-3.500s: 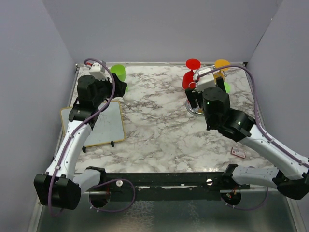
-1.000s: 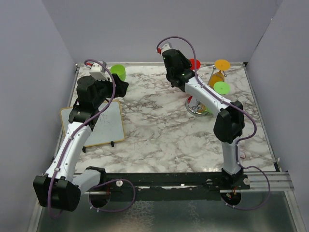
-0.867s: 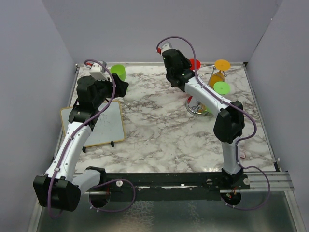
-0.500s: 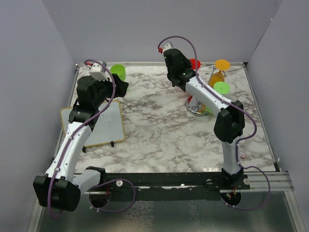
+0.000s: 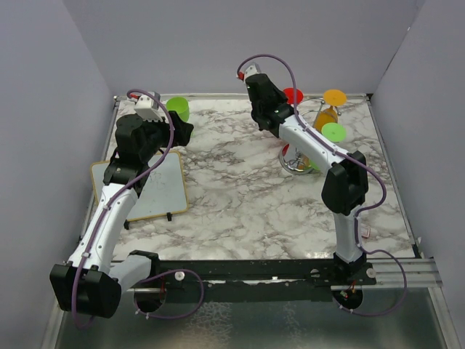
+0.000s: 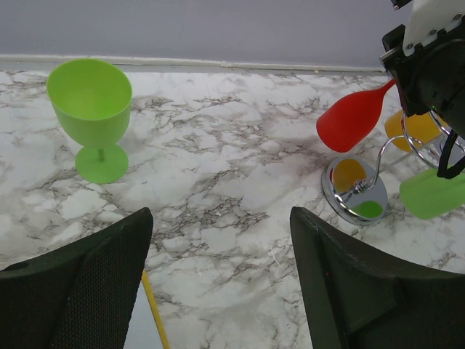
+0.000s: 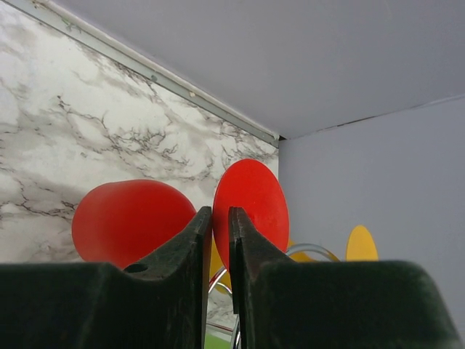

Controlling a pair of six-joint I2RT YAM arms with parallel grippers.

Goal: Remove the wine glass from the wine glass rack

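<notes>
My R jaws are closing on the rim of the red wine glass's foot afaict (glass tilted, just beside the wine glass rack [image 6: 338, 198]). L jaws wide open, holding nothing.

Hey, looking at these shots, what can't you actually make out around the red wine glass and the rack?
- Stem of the red wine glass: in the right wrist view it is hidden behind the near-shut fingers of the right claw.
- Top loops of the wine glass rack: in the left wrist view they are covered by the right claw.
- Hanging green glass: in the left wrist view it is cut off by the right edge.
</notes>
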